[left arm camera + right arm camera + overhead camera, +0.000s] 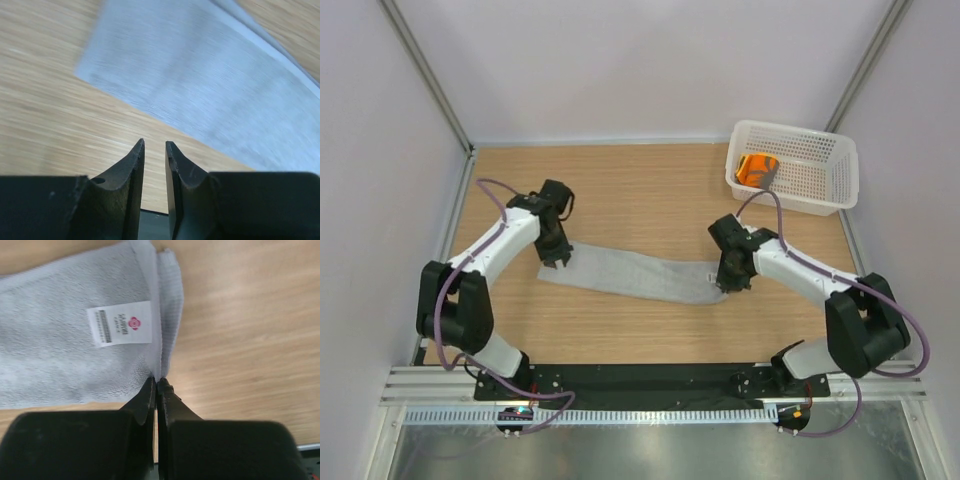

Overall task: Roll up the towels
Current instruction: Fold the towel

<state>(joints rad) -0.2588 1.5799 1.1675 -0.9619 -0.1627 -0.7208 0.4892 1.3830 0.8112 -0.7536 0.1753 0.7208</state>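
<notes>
The light-grey towel (630, 272) lies as a long flat strip across the middle of the wooden table. My right gripper (723, 287) is at its right end, shut on the towel's edge (165, 340), next to the white tag (120, 323). My left gripper (558, 262) is at the strip's left end. In the left wrist view it (155, 144) stands narrowly open over bare wood, with nothing between the fingers and the grey towel (210, 75) just ahead. The orange towel (757, 168) lies bunched in the basket.
A white perforated basket (815, 195) stands at the back right corner of the table. Enclosure walls and metal posts bound the table on the left, back and right. The arm bases sit on a black rail at the near edge.
</notes>
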